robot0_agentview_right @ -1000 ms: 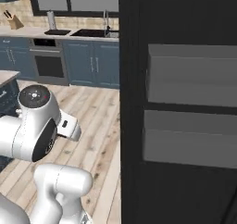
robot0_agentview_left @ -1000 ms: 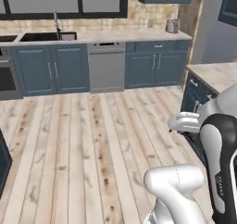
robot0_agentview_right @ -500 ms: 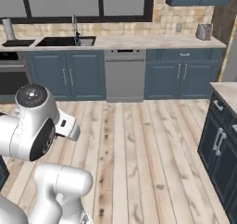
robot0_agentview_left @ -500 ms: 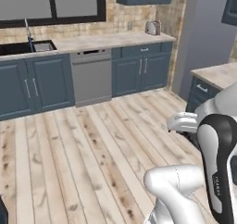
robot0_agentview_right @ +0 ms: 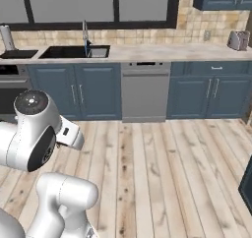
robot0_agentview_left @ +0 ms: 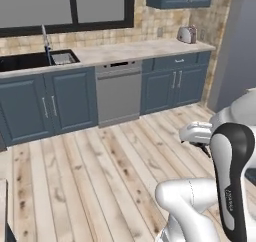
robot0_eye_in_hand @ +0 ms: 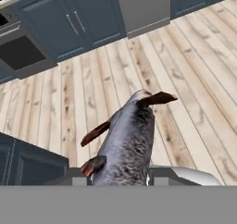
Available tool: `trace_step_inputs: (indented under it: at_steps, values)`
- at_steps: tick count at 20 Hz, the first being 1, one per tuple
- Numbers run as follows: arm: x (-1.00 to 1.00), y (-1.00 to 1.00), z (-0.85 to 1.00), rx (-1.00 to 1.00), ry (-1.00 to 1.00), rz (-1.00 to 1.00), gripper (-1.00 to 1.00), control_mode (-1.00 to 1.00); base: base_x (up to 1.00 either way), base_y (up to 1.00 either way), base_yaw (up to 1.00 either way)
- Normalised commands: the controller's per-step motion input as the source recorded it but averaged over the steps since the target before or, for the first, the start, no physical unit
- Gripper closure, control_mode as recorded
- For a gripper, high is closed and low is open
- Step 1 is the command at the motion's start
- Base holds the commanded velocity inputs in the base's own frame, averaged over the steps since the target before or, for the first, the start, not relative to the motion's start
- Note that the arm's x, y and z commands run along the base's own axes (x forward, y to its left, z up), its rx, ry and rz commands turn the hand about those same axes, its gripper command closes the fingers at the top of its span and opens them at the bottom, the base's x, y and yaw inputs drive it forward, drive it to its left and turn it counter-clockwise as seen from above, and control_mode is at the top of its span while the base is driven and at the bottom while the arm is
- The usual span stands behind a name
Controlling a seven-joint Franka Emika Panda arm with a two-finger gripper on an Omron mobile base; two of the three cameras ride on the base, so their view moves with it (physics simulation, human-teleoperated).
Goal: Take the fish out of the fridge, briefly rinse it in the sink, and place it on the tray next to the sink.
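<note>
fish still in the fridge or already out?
Out. In the hand view the fish rises from between the gripper's fingers over the wood floor, facing the sink counter.

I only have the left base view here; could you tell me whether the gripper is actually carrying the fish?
Observer: Yes. In the hand view the fish sits between the finger tips, pointing out over the wooden floor.
Operator: Thank you. Can you see anything left of the sink beyond my frame?
Observer: In the right base view a flat black hob lies left of the sink, with an oven below it.
Operator: And is the gripper itself closed?
Observer: The gripper is largely hidden under the fish body, but the fish stays held up there, so it reads as shut on it.
</note>
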Motion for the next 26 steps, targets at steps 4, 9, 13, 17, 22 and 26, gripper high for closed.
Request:
trace_step_inputs:
  at_steps: [4, 9, 13, 17, 22, 26]
  values:
    - [0.0, 0.0, 0.0, 0.0, 0.0, 0.0, 1.0, 1.0, 1.0, 0.0, 0.01]
    - [0.0, 0.0, 0.0, 0.0, 0.0, 0.0, 1.0, 1.0, 1.0, 0.0, 0.0]
    - [0.0, 0.0, 0.0, 0.0, 0.0, 0.0, 1.0, 1.0, 1.0, 0.0, 0.0]
    - [0.0, 0.0, 0.0, 0.0, 0.0, 0.0, 1.0, 1.0, 1.0, 0.0, 0.0]
    - [0.0, 0.0, 0.0, 0.0, 0.0, 0.0, 1.0, 1.0, 1.0, 0.0, 0.0]
    - [0.0, 0.0, 0.0, 0.0, 0.0, 0.0, 1.0, 1.0, 1.0, -0.02, 0.0]
